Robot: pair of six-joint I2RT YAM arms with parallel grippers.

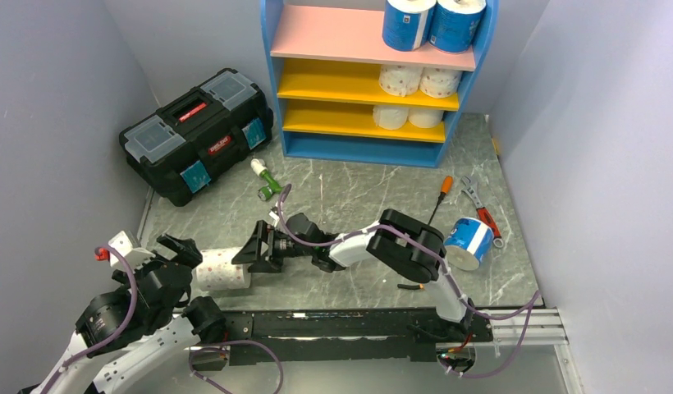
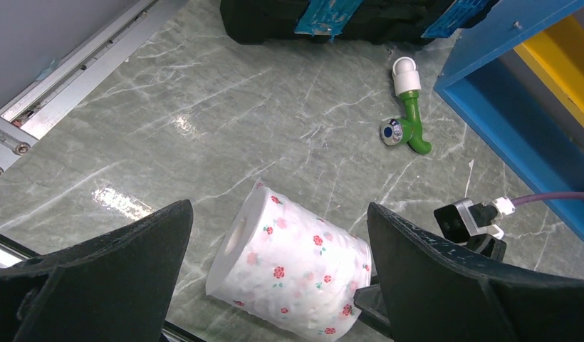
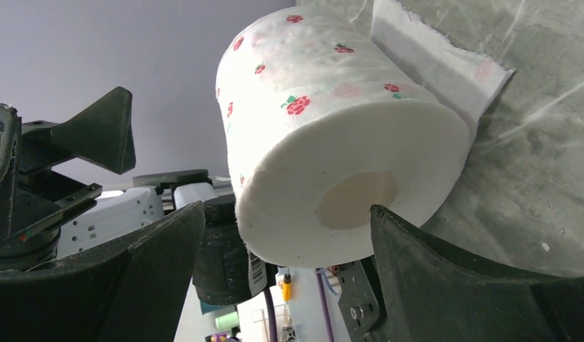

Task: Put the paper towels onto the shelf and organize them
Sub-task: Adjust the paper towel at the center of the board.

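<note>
A white paper towel roll with small red flowers [image 1: 224,271] lies on its side on the grey table near the front left. My left gripper [image 1: 185,256] hangs open over it; in the left wrist view the roll [image 2: 293,263] lies below and between the wide fingers [image 2: 278,214]. My right gripper [image 1: 245,246] is open at the roll's right end, whose cardboard core [image 3: 357,199] faces it between the spread fingers [image 3: 288,210]. A blue-wrapped roll [image 1: 469,242] lies at the right. The shelf [image 1: 317,37] holds two blue rolls on top, two flowered ones in the middle and two white ones below.
A black toolbox [image 1: 198,131] stands at the back left. A green tap [image 1: 266,180] lies in front of the shelf. An orange screwdriver [image 1: 442,193] and a wrench [image 1: 481,209] lie near the blue roll. Walls close in both sides.
</note>
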